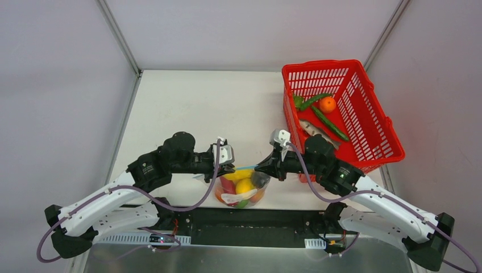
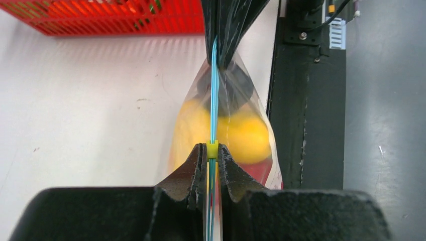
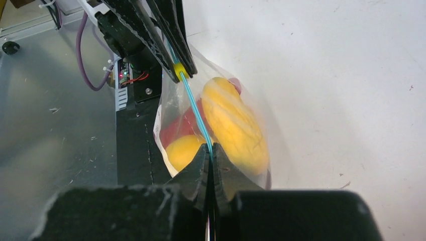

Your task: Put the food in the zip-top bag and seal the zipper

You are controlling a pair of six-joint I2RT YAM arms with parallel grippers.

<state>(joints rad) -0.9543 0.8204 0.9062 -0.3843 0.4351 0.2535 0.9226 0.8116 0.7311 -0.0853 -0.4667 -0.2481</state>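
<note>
White table (image 1: 187,108) and pale grey walls surround our two arms. We see the left end effector (image 2: 212,150) with its jaws pressed narrow on the teal-blue zipper (image 2: 214,90), and a small yellow tab (image 2: 212,149) sits on the strip right at its fingertips. The right end effector (image 3: 210,150) faces it, its jaws likewise closed flat on the zipper (image 3: 193,108), further along the same edge. From above, we find the left end effector (image 1: 234,168) and the right end effector (image 1: 258,167) near each other, with the short stretch of zipper (image 1: 245,168) running straight between them.

Below that strip hangs the zip-top bag (image 1: 241,190), at the near edge of the table just beside the black base plate (image 1: 256,219). We cannot tell whether its bottom touches the table. Inside the bag (image 3: 221,80) we make out food: a large yellow piece (image 3: 236,125), a smaller yellow ball (image 3: 183,148), something red (image 3: 176,131), and, from the left wrist, a dark piece (image 2: 236,83) near the top.

Further out, at the far right of the table, stands the red mesh basket (image 1: 378,122), tilted. It holds an orange ball (image 1: 327,104) and long green pods (image 1: 329,122).
</note>
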